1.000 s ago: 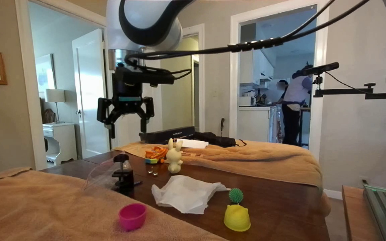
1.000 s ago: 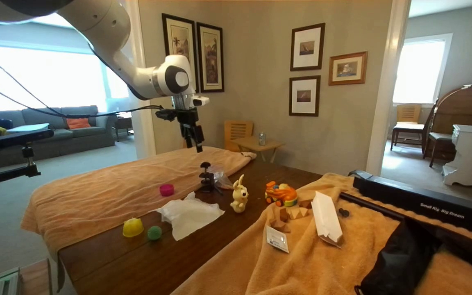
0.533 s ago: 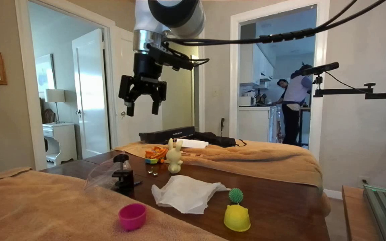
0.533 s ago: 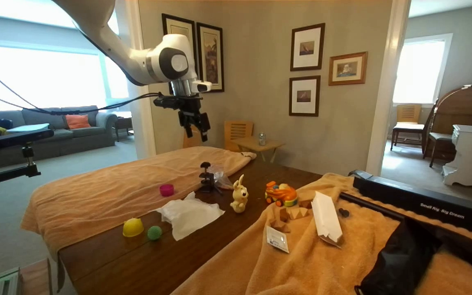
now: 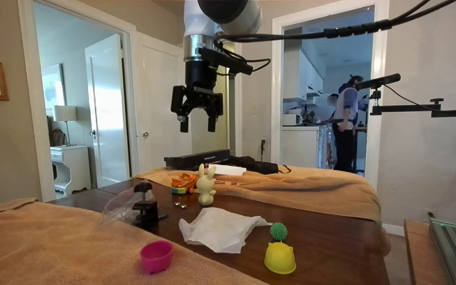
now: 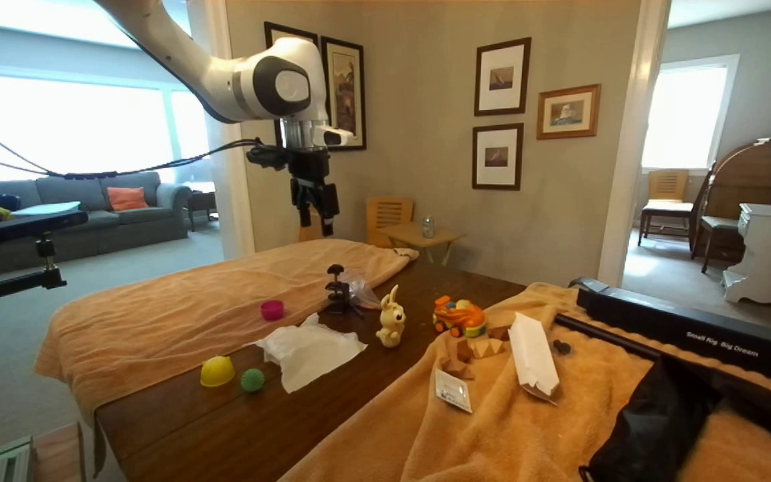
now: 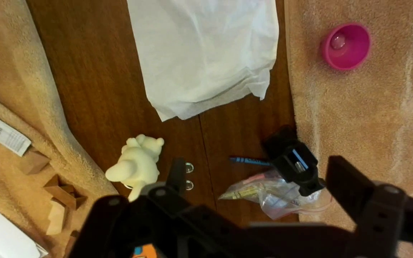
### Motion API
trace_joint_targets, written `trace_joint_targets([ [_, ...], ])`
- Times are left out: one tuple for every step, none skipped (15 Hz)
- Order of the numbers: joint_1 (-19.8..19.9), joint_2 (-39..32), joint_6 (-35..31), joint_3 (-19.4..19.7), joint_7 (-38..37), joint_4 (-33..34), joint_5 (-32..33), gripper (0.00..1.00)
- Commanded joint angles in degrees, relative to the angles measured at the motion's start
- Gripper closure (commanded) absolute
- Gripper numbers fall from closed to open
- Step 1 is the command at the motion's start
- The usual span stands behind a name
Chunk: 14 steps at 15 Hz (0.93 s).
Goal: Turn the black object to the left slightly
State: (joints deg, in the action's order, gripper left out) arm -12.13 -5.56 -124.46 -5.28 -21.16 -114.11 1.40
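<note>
The black object [image 5: 147, 208] is a small clamp-like item standing upright on the table beside the towel edge; it also shows in an exterior view [image 6: 338, 294]. In the wrist view the black object [image 7: 294, 161] is seen from above, with a blue strip inside, lying between the fingers in the picture. My gripper [image 5: 198, 126] is open and empty, pointing down, well above the table; it also shows in an exterior view [image 6: 316, 224]. In the wrist view the gripper's fingers [image 7: 257, 173] are wide apart. Nothing is hidden of the black object's upper part.
A plastic bag [image 7: 281, 195] and a blue crayon [image 7: 249, 160] lie beside the black object. A cream rabbit [image 5: 206, 186], white paper [image 5: 224, 231], pink cup [image 5: 156, 256], green ball [image 5: 278, 231] and yellow cup [image 5: 280, 258] are nearby. An orange toy [image 6: 459, 318] stands behind the rabbit.
In an exterior view my gripper has moved right and risen from its earlier place near the black object. It stays open. The black object has not visibly moved.
</note>
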Motion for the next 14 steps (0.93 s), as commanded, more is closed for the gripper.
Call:
trace_joint_targets([
  [1.62, 2.95, 2.70, -0.82, 2.93, -2.20, -2.27, 0.00],
  [1.72, 2.87, 2.88, -0.80, 3.08, -2.30, -1.53, 0.00],
  [1.84, 2.83, 2.79, -0.78, 3.22, -2.52, -1.10, 0.00],
  [1.94, 2.71, 2.90, -0.78, 3.49, -2.68, -0.88, 0.00],
  [2.02, 2.49, 2.84, -0.75, 3.64, -2.83, -0.55, 0.00],
  [2.09, 2.33, 2.95, -0.74, 3.89, -2.89, -0.49, 0.00],
  [2.11, 2.23, 2.97, -0.73, 3.93, -3.03, -0.06, 0.00],
  [2.15, 2.18, 3.07, -0.74, 4.17, -3.17, 0.13, 0.00],
  [2.18, 2.10, 3.09, -0.69, 3.99, -3.32, 0.64, 0.00],
  [2.22, 1.99, 3.03, -0.65, 3.87, -3.48, 0.94, 0.00],
  [2.24, 1.92, 2.95, -0.65, 3.86, -3.58, 1.16, 0.00],
  [2.25, 1.84, 2.73, -0.65, 3.75, -3.63, 1.42, 0.00],
  [2.26, 1.79, 2.26, -0.65, 3.68, -3.80, 1.69, 0.00],
  [2.22, 1.74, 1.97, -0.66, 3.52, -3.90, 2.06, 0.00],
])
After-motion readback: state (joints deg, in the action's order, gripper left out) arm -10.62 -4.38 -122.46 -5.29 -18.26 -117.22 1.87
